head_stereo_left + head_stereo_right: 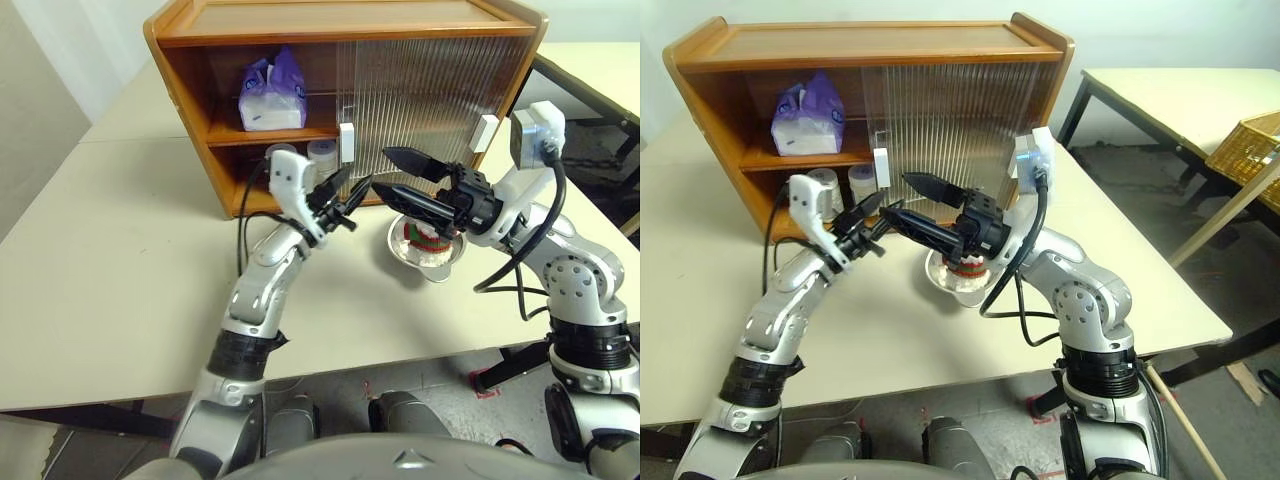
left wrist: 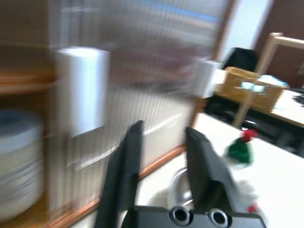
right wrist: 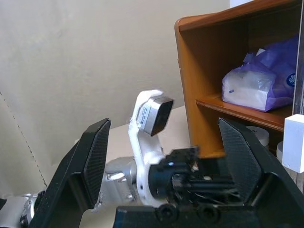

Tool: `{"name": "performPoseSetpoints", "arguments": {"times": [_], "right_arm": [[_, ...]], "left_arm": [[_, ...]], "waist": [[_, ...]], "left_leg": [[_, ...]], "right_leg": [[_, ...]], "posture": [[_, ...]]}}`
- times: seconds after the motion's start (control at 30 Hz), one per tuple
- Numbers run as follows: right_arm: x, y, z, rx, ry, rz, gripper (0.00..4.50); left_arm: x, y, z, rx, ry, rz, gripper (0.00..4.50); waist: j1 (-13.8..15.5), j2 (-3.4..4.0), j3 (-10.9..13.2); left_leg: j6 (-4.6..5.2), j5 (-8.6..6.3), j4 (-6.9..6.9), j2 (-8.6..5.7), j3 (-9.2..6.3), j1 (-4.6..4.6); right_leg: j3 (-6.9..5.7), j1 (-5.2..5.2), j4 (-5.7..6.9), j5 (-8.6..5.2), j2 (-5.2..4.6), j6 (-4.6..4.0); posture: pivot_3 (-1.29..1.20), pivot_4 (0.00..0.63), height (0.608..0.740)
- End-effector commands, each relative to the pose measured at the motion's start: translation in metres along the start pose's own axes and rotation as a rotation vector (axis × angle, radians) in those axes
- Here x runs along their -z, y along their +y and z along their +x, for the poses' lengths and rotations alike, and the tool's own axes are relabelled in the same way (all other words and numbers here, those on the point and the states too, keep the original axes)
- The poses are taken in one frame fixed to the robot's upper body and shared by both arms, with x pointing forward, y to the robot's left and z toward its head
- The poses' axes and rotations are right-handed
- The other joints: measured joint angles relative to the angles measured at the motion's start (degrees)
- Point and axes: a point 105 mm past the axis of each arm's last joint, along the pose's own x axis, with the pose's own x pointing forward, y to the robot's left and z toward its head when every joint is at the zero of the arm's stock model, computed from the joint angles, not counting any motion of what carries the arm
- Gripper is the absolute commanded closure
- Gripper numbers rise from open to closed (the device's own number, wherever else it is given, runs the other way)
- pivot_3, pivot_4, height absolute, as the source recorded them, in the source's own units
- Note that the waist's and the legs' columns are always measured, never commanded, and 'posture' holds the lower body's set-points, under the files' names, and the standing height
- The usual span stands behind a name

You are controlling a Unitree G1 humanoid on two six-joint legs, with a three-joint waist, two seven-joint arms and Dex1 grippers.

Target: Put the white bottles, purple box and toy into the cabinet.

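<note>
Toy (image 1: 424, 240) sits in the bowl (image 1: 440, 262) on the worktop under my wide-open right fingers (image 1: 398, 173), box (image 1: 272, 92) and bottles (image 1: 322, 153) shelved; my empty left fingers (image 1: 350, 190), a narrow gap between them, are crowding in and could clash with the right or tip the bowl.

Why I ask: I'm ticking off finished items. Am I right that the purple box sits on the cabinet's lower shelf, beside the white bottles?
Not quite. The purple box sits on the cabinet's upper shelf; the white bottles stand on the lower one, as the left eye view shows.
</note>
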Motion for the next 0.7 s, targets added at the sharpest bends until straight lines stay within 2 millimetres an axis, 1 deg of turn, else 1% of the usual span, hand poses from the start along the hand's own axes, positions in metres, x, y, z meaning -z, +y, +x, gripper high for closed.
{"name": "performPoseSetpoints", "arguments": {"times": [0.03,0.07,0.13,0.17,0.27,0.43,0.7], "right_arm": [[-0.002,0.001,0.0,0.004,-0.001,-0.022,0.0],[-0.002,0.002,-0.001,0.007,-0.001,-0.023,0.0],[-0.002,0.002,-0.001,0.01,0.0,-0.024,0.0],[-0.002,0.002,-0.001,0.012,-0.001,-0.025,0.0],[-0.003,0.002,-0.003,0.021,0.0,-0.029,0.0],[-0.003,0.003,-0.005,0.028,0.008,-0.03,0.0],[-0.003,0.004,-0.004,0.027,0.013,-0.026,0.0]], "left_arm": [[0.005,-0.009,0.016,0.019,0.014,-0.01,4.13],[0.006,-0.01,0.023,0.005,0.009,-0.009,4.46],[0.006,-0.011,0.031,-0.011,0.003,-0.006,4.46],[0.007,-0.004,0.034,-0.061,-0.003,0.01,4.46],[0.007,0.013,0.039,-0.193,-0.03,0.07,4.46],[0.006,0.032,0.038,-0.391,-0.072,0.092,4.46],[0.002,0.05,0.027,-0.596,-0.117,0.146,4.46]], "waist": [[-0.1,0.0,0.0],[-0.1,0.0,0.0],[-0.3,0.0,0.0],[-0.3,0.0,0.0],[-0.7,0.0,0.0],[-1.2,0.0,0.0],[-1.9,-0.02,0.1]], "left_leg": [[0.01,0.01,0.0,0.01,0.0,0.02],[0.03,0.02,0.01,0.01,0.0,0.05],[0.11,0.07,0.07,-0.01,0.01,0.08],[0.14,0.08,0.09,-0.01,0.0,0.08],[0.16,0.09,0.17,-0.01,0.0,0.19],[0.18,0.11,0.16,-0.03,-0.01,0.26],[0.21,0.11,0.14,-0.22,0.05,0.24]], "right_leg": [[0.0,0.02,0.0,-0.03,0.01,0.1],[0.0,0.06,0.0,-0.07,0.01,0.23],[0.0,0.15,-0.02,-0.15,0.01,0.5],[0.02,0.18,-0.02,-0.2,-0.01,0.66],[0.03,0.33,-0.03,-0.19,-0.01,0.75],[0.03,0.38,-0.03,-0.21,0.01,0.83],[-0.03,0.42,-0.04,-0.38,0.15,1.09]], "posture": [[-0.16,0.029,0.74],[-0.17,0.027,0.74],[-0.17,0.028,0.74],[-0.18,0.029,0.74],[-0.18,0.033,0.74],[-0.19,0.041,0.74],[-0.18,0.049,0.74]]}}
